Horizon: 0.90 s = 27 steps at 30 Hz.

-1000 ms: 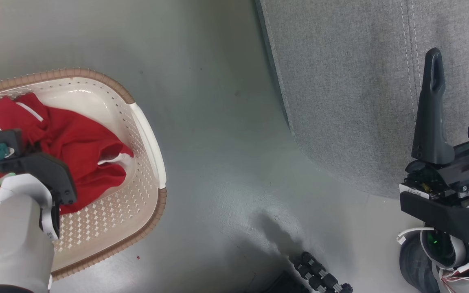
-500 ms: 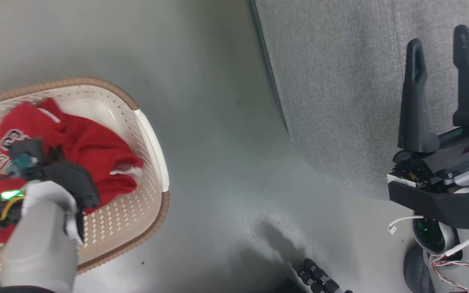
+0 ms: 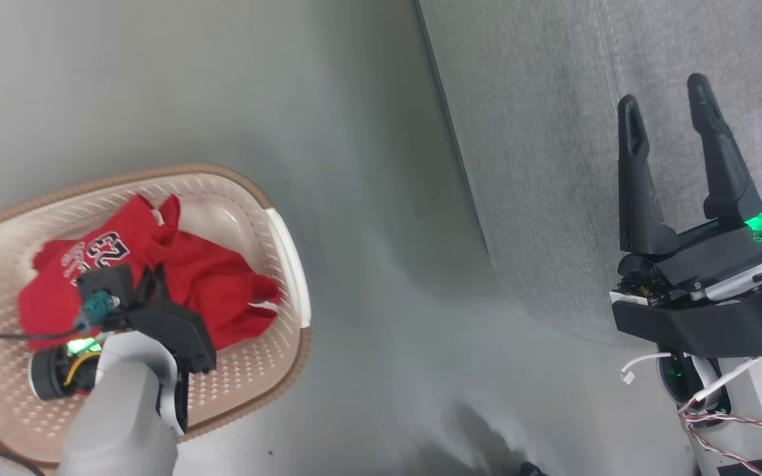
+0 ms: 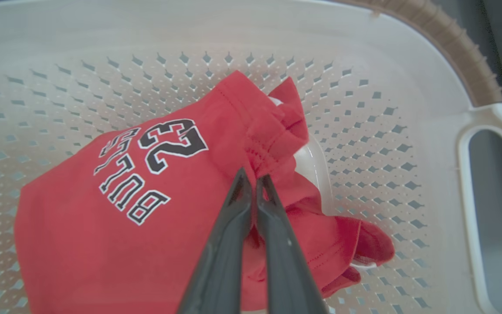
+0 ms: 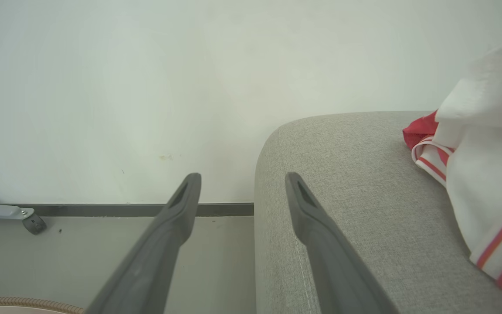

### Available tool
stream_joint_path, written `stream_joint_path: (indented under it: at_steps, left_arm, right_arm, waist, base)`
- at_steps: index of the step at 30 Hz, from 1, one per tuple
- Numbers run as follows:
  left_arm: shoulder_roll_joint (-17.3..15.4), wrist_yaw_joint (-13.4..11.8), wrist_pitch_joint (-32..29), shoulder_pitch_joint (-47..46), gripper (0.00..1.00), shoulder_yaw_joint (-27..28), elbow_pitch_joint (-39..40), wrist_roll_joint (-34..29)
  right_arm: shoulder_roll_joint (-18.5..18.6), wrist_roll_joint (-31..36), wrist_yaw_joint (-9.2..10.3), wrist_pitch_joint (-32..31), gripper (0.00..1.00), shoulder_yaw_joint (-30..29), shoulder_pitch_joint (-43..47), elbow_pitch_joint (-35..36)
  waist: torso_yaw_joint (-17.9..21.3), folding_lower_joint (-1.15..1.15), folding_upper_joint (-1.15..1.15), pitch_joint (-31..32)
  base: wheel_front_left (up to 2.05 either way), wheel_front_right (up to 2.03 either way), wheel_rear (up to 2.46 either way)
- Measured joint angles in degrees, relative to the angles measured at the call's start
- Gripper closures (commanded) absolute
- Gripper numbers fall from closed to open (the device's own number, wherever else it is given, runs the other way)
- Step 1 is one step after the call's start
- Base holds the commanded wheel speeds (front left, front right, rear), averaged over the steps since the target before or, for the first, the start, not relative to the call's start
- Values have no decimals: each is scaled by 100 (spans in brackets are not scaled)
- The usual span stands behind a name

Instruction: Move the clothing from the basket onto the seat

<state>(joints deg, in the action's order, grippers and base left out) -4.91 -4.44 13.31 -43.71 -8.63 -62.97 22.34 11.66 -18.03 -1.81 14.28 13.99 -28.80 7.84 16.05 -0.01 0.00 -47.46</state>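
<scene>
Clothing pinched tight by left hand; right hand agape.

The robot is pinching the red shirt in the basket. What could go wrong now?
1. The left gripper holds only a small fold of the red shirt at its fingertips, so the cloth might slip out when lifted.
2. Bare floor lies between the basket and the seat; a loosely held shirt could drop there on the way.

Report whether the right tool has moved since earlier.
Yes. Though the camera shifted too, the right tool swung left, toward the left edge of the seat.
</scene>
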Motion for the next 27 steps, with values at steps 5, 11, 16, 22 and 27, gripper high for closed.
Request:
stream_joint_path:
  at_steps: [5, 11, 16, 22, 27]
  left_arm:
    - [83, 99, 68, 209, 100, -27, 69, 126]
    - [163, 271, 98, 444, 100, -114, 322, 127]
    - [192, 353, 98, 621, 100, -183, 704, 97]
    - [192, 547, 98, 934, 100, -283, 1289, -77]
    - [189, 706, 98, 1200, 100, -350, 1775, -153]
  right_arm:
    - [40, 1, -49, 0, 0, 14, 7, -259]
    - [155, 1, -81, 0, 0, -18, 113, -636]
    - [208, -1, -100, 0, 0, -49, 337, -883]
    - [203, -10, -124, 0, 0, 3, 528, -1187]
    - [194, -22, -132, 0, 0, 44, 742, -1401]
  waist:
    - [-163, 0, 0, 352]
    - [-419, 0, 0, 893]
    - [-620, 0, 0, 1298]
    - [-845, -1, 0, 1807]
    - [-996, 0, 0, 2246]
  base:
    - [0, 0, 0]
    - [0, 0, 0]
    - [0, 0, 0]
    - [0, 0, 0]
    - [0, 0, 0]
